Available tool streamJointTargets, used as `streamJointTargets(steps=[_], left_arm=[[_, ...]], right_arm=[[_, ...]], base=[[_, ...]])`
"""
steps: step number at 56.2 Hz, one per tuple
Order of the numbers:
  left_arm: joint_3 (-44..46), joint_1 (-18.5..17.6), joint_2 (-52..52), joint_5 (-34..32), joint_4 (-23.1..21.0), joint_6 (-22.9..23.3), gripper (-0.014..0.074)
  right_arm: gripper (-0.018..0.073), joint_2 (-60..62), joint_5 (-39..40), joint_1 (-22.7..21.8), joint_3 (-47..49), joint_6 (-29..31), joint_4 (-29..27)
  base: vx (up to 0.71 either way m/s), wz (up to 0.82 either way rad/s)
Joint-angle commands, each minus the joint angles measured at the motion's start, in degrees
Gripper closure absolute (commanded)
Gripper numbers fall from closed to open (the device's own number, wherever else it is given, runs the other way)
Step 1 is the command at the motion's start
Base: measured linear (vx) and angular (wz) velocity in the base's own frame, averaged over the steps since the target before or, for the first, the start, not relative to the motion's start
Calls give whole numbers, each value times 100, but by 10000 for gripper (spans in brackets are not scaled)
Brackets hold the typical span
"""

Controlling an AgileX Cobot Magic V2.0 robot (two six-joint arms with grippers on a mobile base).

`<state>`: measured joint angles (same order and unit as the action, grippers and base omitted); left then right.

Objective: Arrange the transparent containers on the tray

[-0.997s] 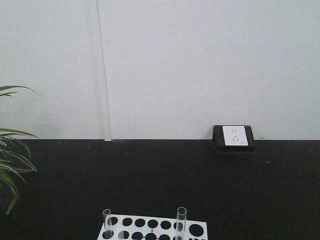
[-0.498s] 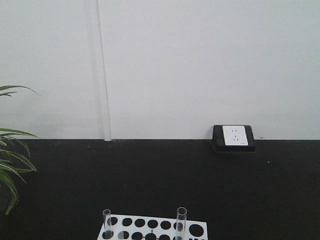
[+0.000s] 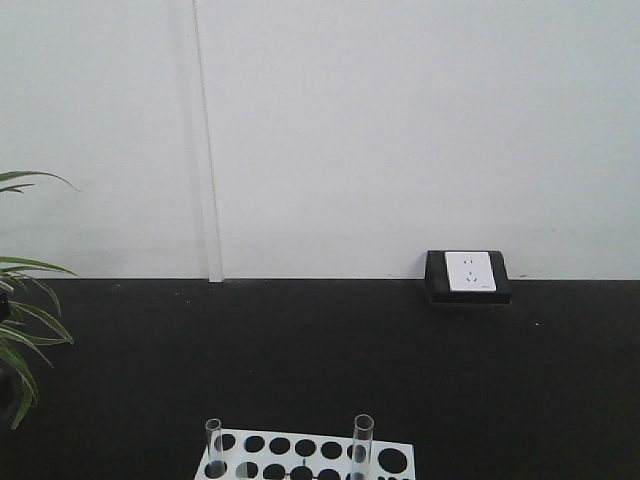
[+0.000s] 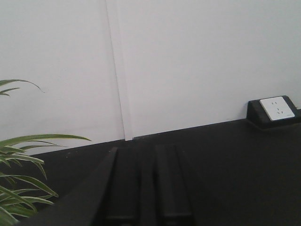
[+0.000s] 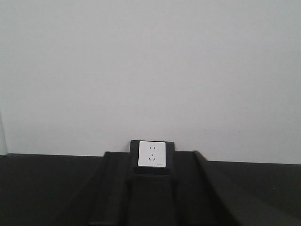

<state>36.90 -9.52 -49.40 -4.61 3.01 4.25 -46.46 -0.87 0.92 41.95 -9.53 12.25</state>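
Front and wrist views. Neither tube has moved over the last second: the left tube point(image 3: 214, 440) and right tube point(image 3: 362, 442) stand upright in the rack point(image 3: 392, 460) at the near edge. The tray is out of view. The left gripper point(image 4: 148, 162) and right gripper point(image 5: 151, 183) show as dark outlines, their jaws partly open. The arranging is judged not yet begun.

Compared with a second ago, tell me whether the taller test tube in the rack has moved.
No. The taller test tube stands in the same hole of the white rack, unshifted against the wall socket.
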Motion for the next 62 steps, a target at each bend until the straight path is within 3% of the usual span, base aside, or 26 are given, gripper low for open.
streamJointTargets(steps=[1,7,12,23,32,42,54,62], left_arm=[[206,-17,-13,-440,-59,51,193],[206,-17,-59,-409,-59,51,95],[206,-17,-76,-396,-59,51,50],[206,-17,-60,-461,-59,75,38],[206,-17,-66,-532,-60,480,43],[-71,-59,-48,-931,43,456,43],[-1181,-400,-48,-1584,1126,519,51],[-2095,-635,-99,-2792,1650,972,68]], right_arm=[[65,21,446,-33,197,53,1],[-104,-44,446,-33,197,53,1],[-172,-90,441,-33,197,60,9],[-153,-113,554,-28,197,-6,-46],[-102,-194,861,-7,92,-107,-221],[-22,-283,1641,515,-623,-4,42],[43,-264,2816,1240,-1894,29,675],[48,-326,3425,1605,-2567,29,675]], base=[[0,0],[0,0],[0,0],[0,0],[0,0],[0,0],[0,0],[0,0]])
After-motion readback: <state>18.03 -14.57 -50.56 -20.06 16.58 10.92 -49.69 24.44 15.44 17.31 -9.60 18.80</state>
